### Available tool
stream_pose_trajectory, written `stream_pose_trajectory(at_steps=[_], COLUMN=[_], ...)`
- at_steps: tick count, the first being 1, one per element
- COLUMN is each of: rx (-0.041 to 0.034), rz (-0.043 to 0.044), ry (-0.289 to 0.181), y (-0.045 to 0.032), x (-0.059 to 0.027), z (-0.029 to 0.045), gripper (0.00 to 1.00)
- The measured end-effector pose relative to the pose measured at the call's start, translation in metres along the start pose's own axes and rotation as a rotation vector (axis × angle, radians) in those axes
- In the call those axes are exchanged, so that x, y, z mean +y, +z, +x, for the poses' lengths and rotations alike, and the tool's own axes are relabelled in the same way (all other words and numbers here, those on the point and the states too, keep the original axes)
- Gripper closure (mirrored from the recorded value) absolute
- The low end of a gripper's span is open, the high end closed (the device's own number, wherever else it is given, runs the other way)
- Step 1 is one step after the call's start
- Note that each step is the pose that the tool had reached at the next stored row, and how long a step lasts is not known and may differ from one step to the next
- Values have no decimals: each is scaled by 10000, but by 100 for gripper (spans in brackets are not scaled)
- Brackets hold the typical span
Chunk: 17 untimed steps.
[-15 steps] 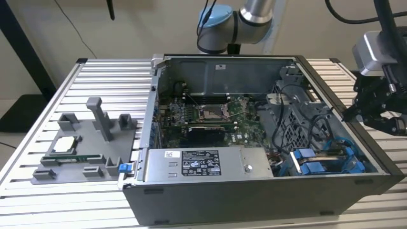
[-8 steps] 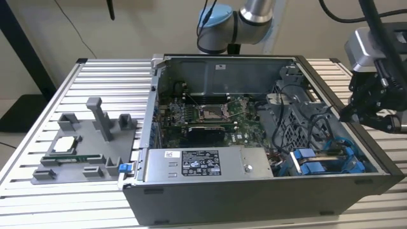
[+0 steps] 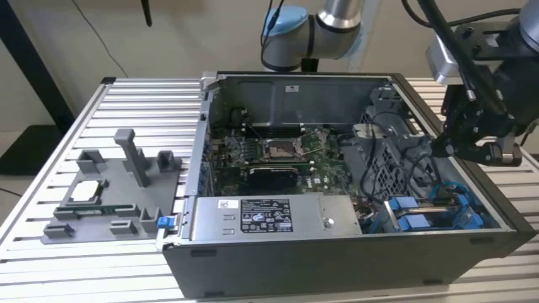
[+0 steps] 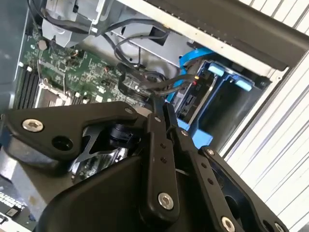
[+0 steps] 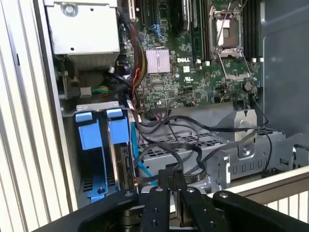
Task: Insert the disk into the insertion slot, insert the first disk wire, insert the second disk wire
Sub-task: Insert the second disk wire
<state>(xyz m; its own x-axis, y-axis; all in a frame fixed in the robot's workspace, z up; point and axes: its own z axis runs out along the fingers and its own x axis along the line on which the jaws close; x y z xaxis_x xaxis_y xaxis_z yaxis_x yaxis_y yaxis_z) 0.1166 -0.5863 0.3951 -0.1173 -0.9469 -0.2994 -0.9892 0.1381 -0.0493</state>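
**Gripper over the drive bay**

The gripper (image 3: 474,150) hangs over the case's (image 3: 337,265) right side in the exterior view, its fingers (image 4: 161,145) together, pinching a thin black wire (image 4: 157,87) in the second wrist view. From the exterior view's left: a grey fixture (image 3: 110,196), the motherboard (image 3: 269,154), then the slot (image 3: 433,214) at the near right. The disk (image 5: 120,159) sits upright in the slot, between blue tabs.

An opened computer case (image 3: 337,189) sits on the tabletop (image 3: 126,265); a parts fixture (image 3: 110,189) sits toward the exterior view's left, the pincer (image 3: 476,148) hanging over the case's right side.
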Motion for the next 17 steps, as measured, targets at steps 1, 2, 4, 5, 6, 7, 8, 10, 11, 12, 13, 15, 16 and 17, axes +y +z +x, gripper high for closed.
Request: stream_pose_trajectory(at_steps=[1, 2, 4, 5, 6, 7, 8, 10, 11, 12, 13, 15, 16, 17], rx=[59, 156, 444, 617, 796, 979, 1154, 1461, 1563, 1597, 1621, 1640, 1645, 1647], rz=[7, 19, 53, 73, 94, 115, 133, 152, 156, 156, 152, 135, 128, 128], ry=[-5, -14, -39, -55, -71, -89, -116, -212, -256, -279, -315, -415, -466, -524], y=[0, -1, -6, -8, -11, -12, -12, -9, -5, 4, 15, 43, 56, 69], x=[36, 70, 132, 158, 181, 200, 210, 220, 221, 222, 222, 225, 226, 226], z=[-5, -3, 3, 6, 8, 10, 9, 5, 6, 9, 13, 21, 25, 29], gripper=[100, 100, 100, 100, 100, 100, 100, 100, 100, 100, 100, 100, 100, 100])
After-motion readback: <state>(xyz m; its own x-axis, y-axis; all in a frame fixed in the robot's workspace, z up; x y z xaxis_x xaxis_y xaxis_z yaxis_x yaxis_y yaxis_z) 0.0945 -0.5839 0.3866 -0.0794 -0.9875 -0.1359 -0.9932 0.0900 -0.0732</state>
